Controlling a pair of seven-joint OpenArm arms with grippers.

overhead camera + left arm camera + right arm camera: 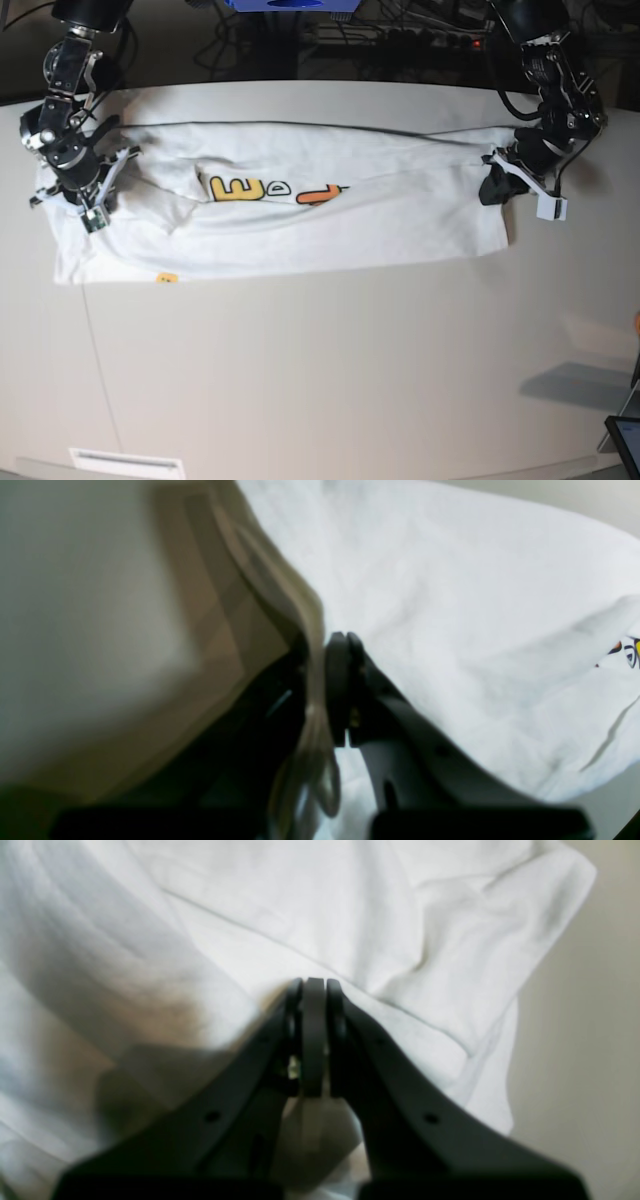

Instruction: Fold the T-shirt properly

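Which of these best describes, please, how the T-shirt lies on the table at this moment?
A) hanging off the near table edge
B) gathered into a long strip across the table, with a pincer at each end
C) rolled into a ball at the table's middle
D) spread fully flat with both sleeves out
B: in the base view the T-shirt stretches across the table, with the left pincer and the right pincer at its ends.

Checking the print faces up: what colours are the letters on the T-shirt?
Yellow and orange letters on the white T-shirt, best seen in the base view.
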